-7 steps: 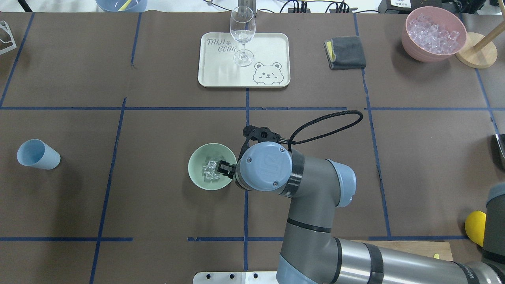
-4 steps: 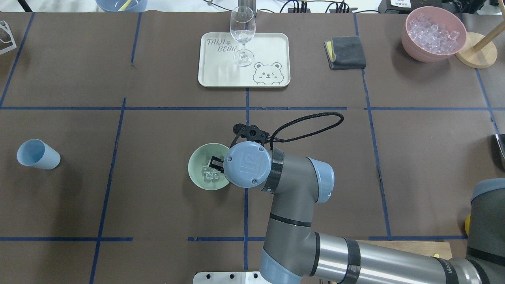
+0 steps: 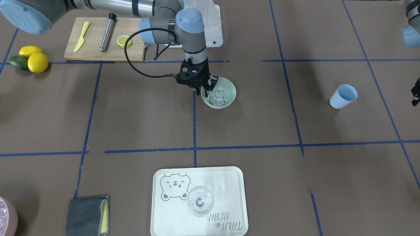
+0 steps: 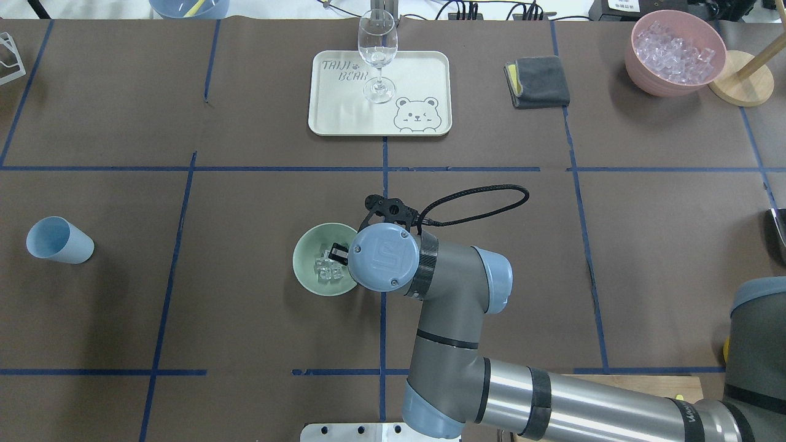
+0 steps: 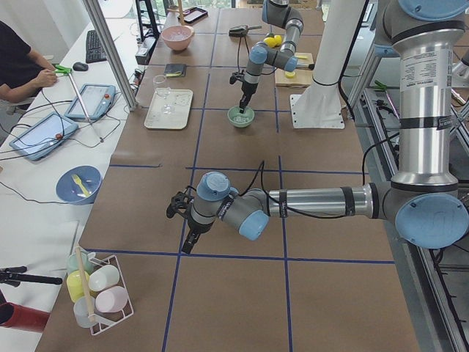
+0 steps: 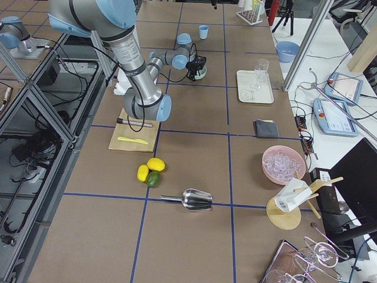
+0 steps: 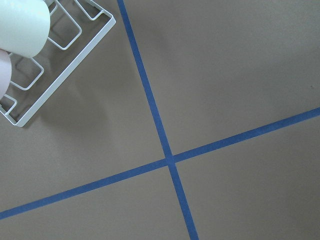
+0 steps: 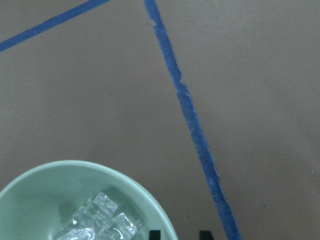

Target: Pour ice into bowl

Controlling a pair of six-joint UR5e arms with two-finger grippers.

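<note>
The right gripper (image 3: 204,90), jaws apart, straddles the bowl (image 4: 307,248) at its 3 o'clock rim, seen from overhead. The ice (image 4: 328,270) already lies inside. Closing crooked, a finger could hook that rim and tip the bowl, scattering cubes. Left gripper (image 5: 187,243): empty; open or closed, can't tell. Brown paper table (image 4: 123,307), blue tape grid, a person (image 5: 18,59) at a side desk; tray (image 4: 322,92) at 12, cup (image 4: 58,240) at 9.

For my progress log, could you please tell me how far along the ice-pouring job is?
Done: no pouring yet; the ice still lies in the mint-green bowl. In hand: the right gripper is at the bowl's rim, one finger inside and one outside, holding nothing. Left to do: probably gripping the bowl and pouring.
</note>
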